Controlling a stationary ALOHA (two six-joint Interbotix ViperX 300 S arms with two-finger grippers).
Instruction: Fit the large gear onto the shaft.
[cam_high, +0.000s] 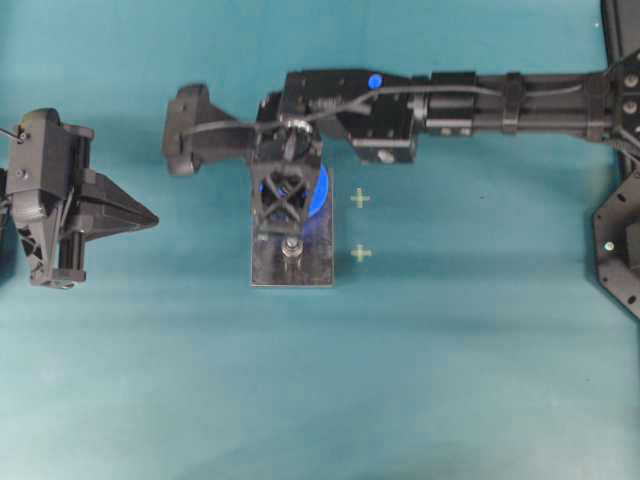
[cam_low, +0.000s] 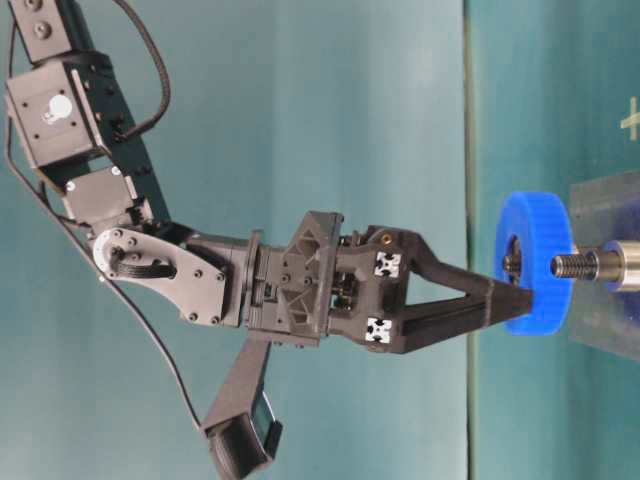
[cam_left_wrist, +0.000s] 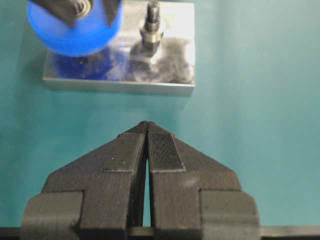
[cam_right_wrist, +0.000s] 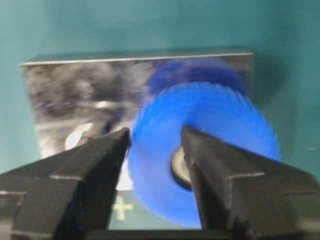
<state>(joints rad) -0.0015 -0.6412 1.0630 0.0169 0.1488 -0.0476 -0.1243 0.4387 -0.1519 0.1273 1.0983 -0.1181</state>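
No readable text, two plus signs on the table (cam_high: 480, 380)

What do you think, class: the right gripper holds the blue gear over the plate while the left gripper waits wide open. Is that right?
Not quite. The left gripper is shut, its pads pressed together on nothing, as the left wrist view shows. The rest stands: the right gripper holds the gear over the plate.

The large gear (cam_left_wrist: 74, 31) looks like bright blue plastic with a matt, finely toothed rim. The steel plate (cam_left_wrist: 170, 75) is polished, mirroring blue. The left gripper (cam_left_wrist: 146, 131) fingers carry ribbed matt black pads (cam_left_wrist: 161, 152).
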